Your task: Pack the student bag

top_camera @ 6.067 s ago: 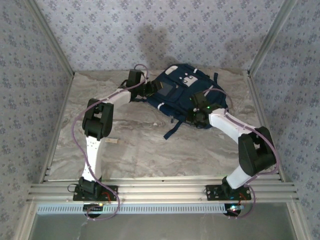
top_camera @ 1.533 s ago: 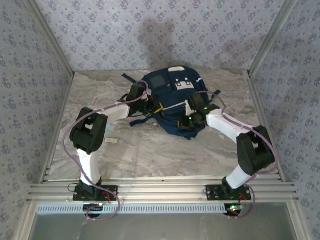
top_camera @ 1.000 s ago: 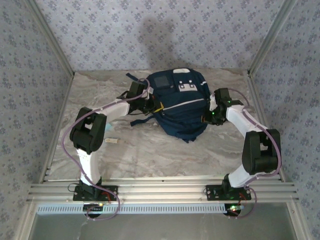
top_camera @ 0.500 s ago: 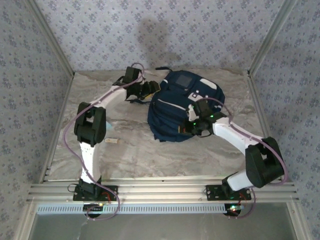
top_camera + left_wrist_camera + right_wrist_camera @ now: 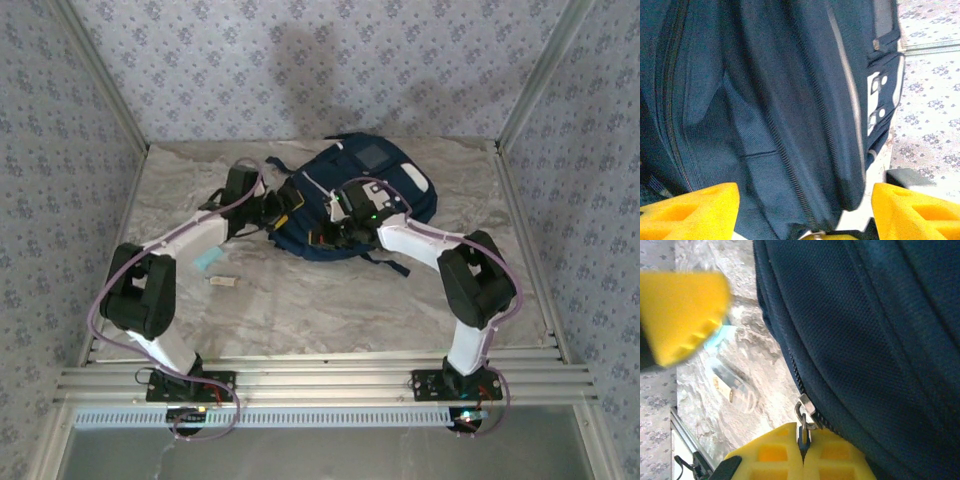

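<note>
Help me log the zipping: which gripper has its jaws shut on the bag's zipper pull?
The right gripper: its jaws pinch the zipper pull on the student bag, while the left gripper stands open.

— How is the overhead light?
— Bright, soft and even. The marble table (image 5: 300, 300) looks pale without glare, and a broad dim shadow falls on the back wall (image 5: 305, 65) behind the student bag (image 5: 385, 185).
— And the wrist views?
— Left: the navy fabric is dark and slightly soft. The left gripper's yellow fingers (image 5: 687, 212) blur at the bottom edge, and the wallpaper (image 5: 935, 115) at right is washed out. Right: the weave and zipper pull (image 5: 805, 415) are sharp, while a yellow shape (image 5: 682, 315) at upper left is smeared out of focus.
</note>
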Available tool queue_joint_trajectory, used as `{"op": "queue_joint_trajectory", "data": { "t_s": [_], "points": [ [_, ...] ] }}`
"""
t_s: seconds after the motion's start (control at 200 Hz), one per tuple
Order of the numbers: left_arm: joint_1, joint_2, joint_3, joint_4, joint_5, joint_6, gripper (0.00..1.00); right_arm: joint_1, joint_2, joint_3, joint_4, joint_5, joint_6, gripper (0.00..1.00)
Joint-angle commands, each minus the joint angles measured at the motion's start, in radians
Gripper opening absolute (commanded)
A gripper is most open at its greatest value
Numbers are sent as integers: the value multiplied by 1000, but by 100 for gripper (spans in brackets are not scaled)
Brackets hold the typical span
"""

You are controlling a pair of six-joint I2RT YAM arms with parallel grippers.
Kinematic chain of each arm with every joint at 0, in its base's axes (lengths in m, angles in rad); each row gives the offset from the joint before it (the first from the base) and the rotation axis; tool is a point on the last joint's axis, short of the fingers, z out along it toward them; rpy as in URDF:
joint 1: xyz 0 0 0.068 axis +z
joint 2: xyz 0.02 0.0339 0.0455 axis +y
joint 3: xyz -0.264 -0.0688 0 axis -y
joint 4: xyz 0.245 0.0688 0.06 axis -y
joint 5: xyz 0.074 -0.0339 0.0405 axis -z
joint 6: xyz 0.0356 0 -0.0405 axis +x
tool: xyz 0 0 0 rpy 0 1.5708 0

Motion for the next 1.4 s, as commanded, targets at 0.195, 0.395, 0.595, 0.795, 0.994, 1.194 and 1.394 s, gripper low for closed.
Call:
{"op": "queue_joint_trajectory", "data": {
  "t_s": [0.195, 0.395, 0.595, 0.795, 0.994, 1.194, 1.394],
  "points": [
    [-31, 134, 24, 206, 25, -131, 64, 49, -46, 17, 55, -88, -1, 0],
    [-56, 207, 45, 252, 34, -146, 11, 56, -75, -13, 0, -81, -30, 0],
    [-46, 179, 26, 220, 26, -113, 0, -1, -145, -111, -311, 26, -195, 0],
    [-30, 168, 61, 160, 45, -65, 0, -181, -247, -251, -416, 118, -319, 0],
    [-28, 146, 84, 96, 75, -23, 0, -359, -210, -195, -467, 221, -443, 0],
    [-28, 116, 72, 62, 68, 8, 0, -455, -194, -121, -500, 337, -486, 0],
    [-28, 123, 102, 38, 74, 26, 0, -439, -290, -146, -461, 148, -486, 12]
  ]
}}
